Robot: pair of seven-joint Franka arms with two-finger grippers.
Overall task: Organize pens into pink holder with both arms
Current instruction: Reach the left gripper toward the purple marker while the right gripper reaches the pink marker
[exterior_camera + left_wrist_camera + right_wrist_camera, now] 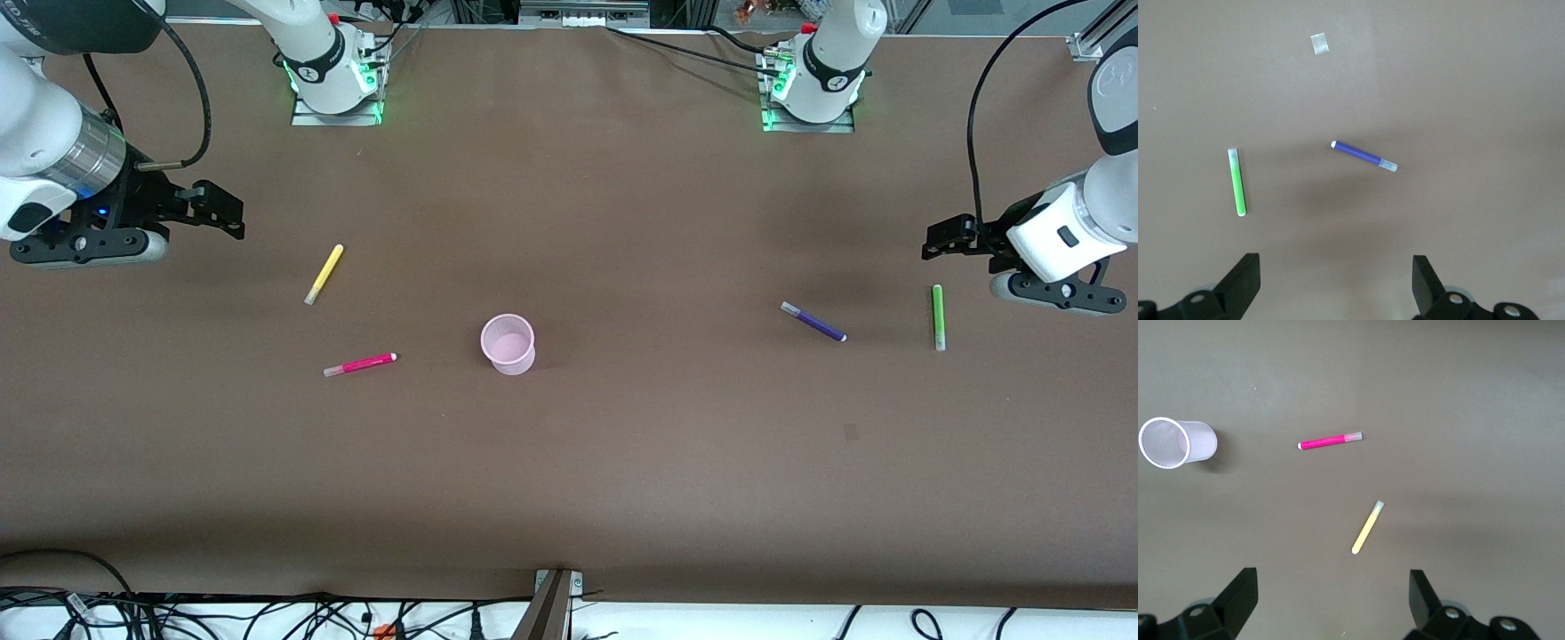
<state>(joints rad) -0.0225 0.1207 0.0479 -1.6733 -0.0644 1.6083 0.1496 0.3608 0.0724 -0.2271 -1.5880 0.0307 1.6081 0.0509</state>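
Observation:
The pink holder (pixel 508 344) stands upright mid-table; it also shows in the right wrist view (pixel 1177 443). Toward the right arm's end lie the yellow pen (pixel 324 274) (pixel 1367 527) and, nearer the front camera, the magenta pen (pixel 360 364) (pixel 1330 441). Toward the left arm's end lie the purple pen (pixel 813 322) (pixel 1364 155) and the green pen (pixel 937 316) (pixel 1237 182). My right gripper (pixel 218 206) (pixel 1333 597) is open and empty, up over the table at its own end. My left gripper (pixel 947 236) (pixel 1336 280) is open and empty, up over the table beside the green pen.
The two arm bases (pixel 336 80) (pixel 813 89) stand at the table's edge farthest from the front camera. A small square patch (pixel 851 433) (pixel 1319 43) lies on the brown table nearer the front camera than the purple pen. Cables (pixel 267 613) run below the near edge.

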